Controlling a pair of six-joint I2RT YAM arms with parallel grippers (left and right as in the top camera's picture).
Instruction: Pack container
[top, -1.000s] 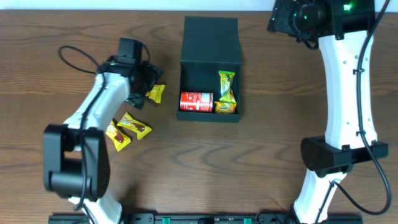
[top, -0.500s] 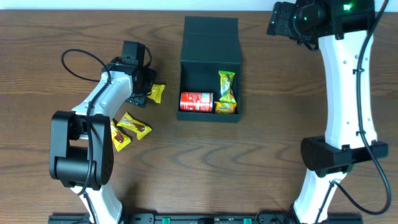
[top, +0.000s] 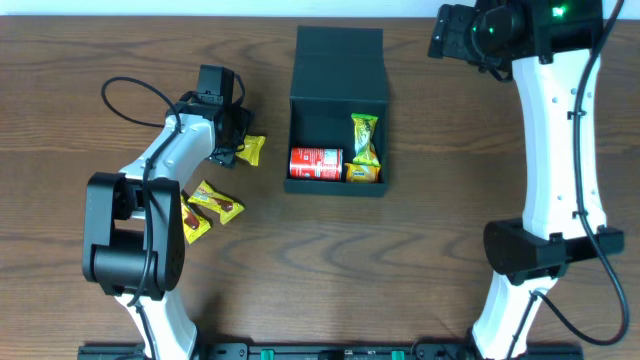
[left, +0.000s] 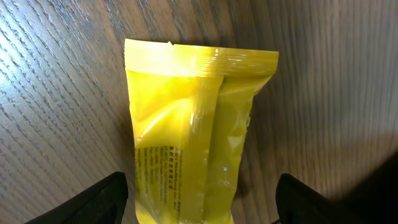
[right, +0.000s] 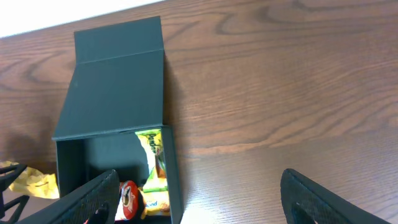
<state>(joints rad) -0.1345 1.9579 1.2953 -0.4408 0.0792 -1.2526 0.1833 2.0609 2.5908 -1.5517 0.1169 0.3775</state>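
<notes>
As the left gripper (left: 202, 200) gapes astride the packet (left: 193, 124) at the box's (top: 340, 62) nine o'clock, a skewed pinch could flick it away.

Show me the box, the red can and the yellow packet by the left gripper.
box (top: 340, 60), overhead view, on its open lid.
red can (top: 316, 163), overhead view, on its side.
yellow packet (left: 193, 137), left wrist view, on the wrapper's middle.
</notes>
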